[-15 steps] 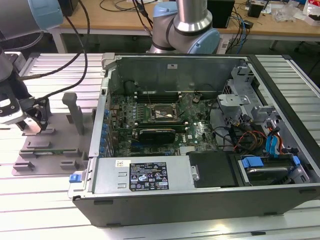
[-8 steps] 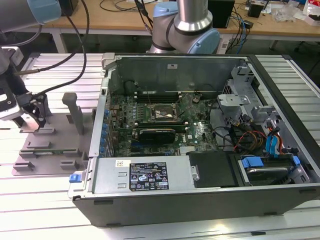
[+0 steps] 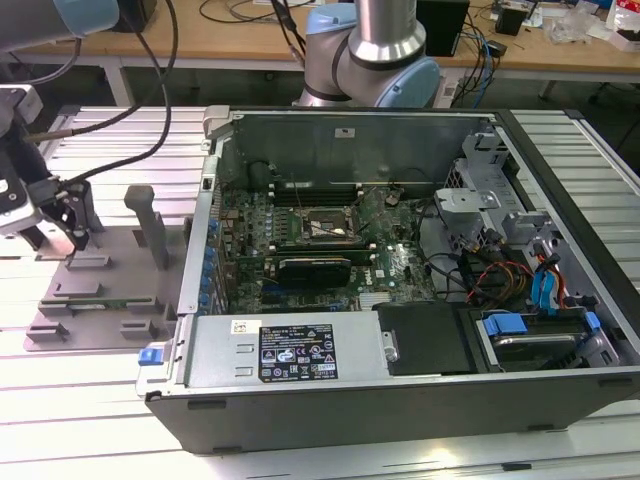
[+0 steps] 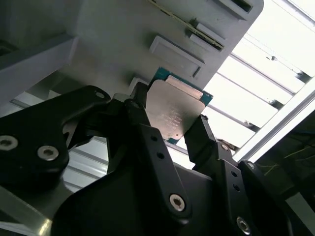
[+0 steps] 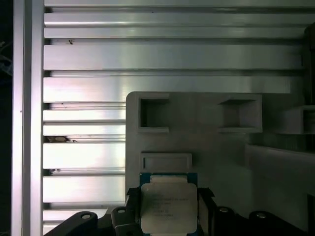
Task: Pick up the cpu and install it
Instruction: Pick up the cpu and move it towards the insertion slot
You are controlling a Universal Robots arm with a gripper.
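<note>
end effector (image 4: 171, 109) closed on cpu (image 4: 174, 110) — both wrist views | exterior view: above grey fixture (image 3: 112, 246) beside open computer case (image 3: 400, 132)

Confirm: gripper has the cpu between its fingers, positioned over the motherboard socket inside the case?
Wrong place. The gripper has the cpu between its fingers, but at the grey holder tray outside the case, on the exterior view's left, not over the socket. The exterior view shows this; both wrist views show the tray behind the chip.
</note>
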